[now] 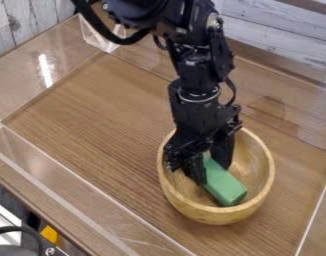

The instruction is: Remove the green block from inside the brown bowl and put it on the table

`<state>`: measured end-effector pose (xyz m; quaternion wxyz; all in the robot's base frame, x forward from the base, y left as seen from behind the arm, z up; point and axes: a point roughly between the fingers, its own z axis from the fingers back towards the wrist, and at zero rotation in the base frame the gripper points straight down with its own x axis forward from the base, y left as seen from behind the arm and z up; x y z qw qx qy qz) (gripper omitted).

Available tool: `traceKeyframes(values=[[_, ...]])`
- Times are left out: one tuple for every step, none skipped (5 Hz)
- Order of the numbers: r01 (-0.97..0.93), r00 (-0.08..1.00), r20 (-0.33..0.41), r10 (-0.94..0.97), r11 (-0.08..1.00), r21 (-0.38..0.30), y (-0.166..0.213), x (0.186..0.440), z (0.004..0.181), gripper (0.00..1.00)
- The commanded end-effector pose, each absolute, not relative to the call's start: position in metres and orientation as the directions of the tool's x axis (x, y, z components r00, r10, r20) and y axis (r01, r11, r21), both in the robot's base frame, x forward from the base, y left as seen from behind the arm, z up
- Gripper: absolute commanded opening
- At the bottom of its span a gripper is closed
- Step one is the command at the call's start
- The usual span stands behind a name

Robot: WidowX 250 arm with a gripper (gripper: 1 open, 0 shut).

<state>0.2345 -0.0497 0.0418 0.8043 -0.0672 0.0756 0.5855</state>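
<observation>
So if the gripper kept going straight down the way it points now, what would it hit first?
Most likely the green block: the gripper points steeply down into the brown bowl, its fingers straddling the block's upper end. Whether they already touch it is unclear from this single view.

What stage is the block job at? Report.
Done: the claw is lowered into the brown bowl, its open jaws straddling the upper end of the green block. In hand: no lift yet; the block lies in the bowl. Left: closing on it, raising it out and setting it on the table.
</observation>
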Motion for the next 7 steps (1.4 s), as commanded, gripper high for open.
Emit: traceKeyframes(values=[[-0.953, 0.304, -0.183, 0.935, 0.296, -0.068, -0.0462, 0.2396, 0.0562, 0.0], [-0.953, 0.302, -0.18, 0.936, 0.294, -0.066, -0.0455, 0.239, 0.0574, 0.0], [-0.954, 0.3, -0.177, 0.937, 0.293, -0.063, -0.0449, 0.2384, 0.0585, 0.0], [-0.955, 0.298, -0.174, 0.939, 0.291, -0.061, -0.0445, 0.2378, 0.0595, 0.0], [-0.955, 0.296, -0.171, 0.94, 0.29, -0.059, -0.044, 0.2372, 0.0605, 0.0], [-0.956, 0.294, -0.168, 0.941, 0.289, -0.056, -0.0436, 0.2365, 0.0615, 0.0], [-0.956, 0.292, -0.166, 0.942, 0.287, -0.054, -0.0432, 0.2359, 0.0626, 0.0]])
